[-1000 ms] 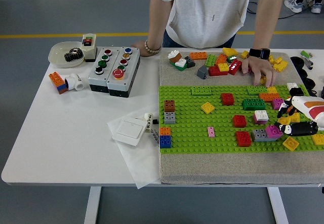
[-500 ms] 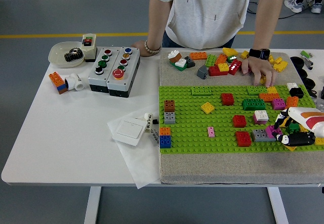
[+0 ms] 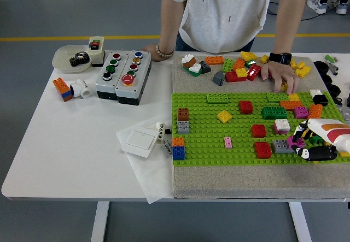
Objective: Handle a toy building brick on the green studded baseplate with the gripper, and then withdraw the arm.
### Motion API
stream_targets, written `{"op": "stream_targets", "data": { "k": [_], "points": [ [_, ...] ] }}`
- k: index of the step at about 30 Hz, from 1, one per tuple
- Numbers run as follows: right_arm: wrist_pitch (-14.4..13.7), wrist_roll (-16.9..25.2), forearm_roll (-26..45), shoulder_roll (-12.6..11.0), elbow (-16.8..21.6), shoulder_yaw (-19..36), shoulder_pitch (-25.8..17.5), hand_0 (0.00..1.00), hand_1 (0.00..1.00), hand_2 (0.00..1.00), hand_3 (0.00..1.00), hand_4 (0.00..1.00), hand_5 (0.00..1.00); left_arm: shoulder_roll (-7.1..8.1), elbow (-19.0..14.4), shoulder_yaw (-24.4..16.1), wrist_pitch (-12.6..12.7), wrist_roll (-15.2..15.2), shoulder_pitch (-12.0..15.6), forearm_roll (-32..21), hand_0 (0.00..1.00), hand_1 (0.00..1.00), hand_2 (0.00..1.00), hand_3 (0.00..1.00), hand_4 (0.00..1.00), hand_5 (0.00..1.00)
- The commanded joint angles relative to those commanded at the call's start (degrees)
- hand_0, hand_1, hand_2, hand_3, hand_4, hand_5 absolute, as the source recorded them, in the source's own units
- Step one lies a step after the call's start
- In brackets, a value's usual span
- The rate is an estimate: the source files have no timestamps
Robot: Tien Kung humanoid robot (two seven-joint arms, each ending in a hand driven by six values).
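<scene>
The green studded baseplate (image 3: 219, 135) lies on a grey mat and carries several bricks in red, yellow, green, orange, pink and blue. My right hand (image 3: 310, 142) comes in from the right edge and hovers low over the plate's right end. It sits right beside a magenta brick (image 3: 298, 141) stacked on a grey brick (image 3: 281, 146). Small bits of yellow show inside the hand, and I cannot make out whether it holds anything. A red brick (image 3: 262, 149) sits just left of the grey one.
A person stands at the far side. One hand (image 3: 281, 79) rests on the loose brick pile (image 3: 235, 67); the other (image 3: 156, 53) rests on the table. A button box (image 3: 123, 77), a bowl (image 3: 71, 59), a white switch plate (image 3: 141, 141) and paper lie on the left.
My right hand has come down and slightly left over the plate's right end, covering the yellow brick that showed near the front edge. The person's hands have stayed put.
</scene>
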Motion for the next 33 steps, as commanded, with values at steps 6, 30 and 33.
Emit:
{"op": "stream_targets", "data": {
  "k": [6, 30, 33],
  "points": [
    [0.29, 0.00, -0.06, 0.11, 0.18, 0.00, -0.21, 0.626, 0.574, 0.605, 0.534, 0.624, 0.292, 0.04, -0.01, 0.16, 0.07, -0.11, -0.03, -0.28, 0.742, 0.750, 0.779, 0.601, 0.626, 0.647],
    [0.55, 0.12, 0.23, 0.32, -0.75, -2.30, 1.23, 0.625, 0.570, 0.602, 0.536, 0.617, 0.269, -0.02, 0.01, 0.08, 0.05, 0.01, 0.17, -0.05, 0.742, 0.749, 0.777, 0.600, 0.625, 0.647],
    [0.53, 0.21, 0.34, 0.27, -1.25, -2.51, 1.65, 0.624, 0.570, 0.603, 0.539, 0.619, 0.268, -0.03, 0.01, 0.08, 0.05, 0.02, 0.24, -0.01, 0.742, 0.750, 0.777, 0.600, 0.624, 0.643]
  ]
}}
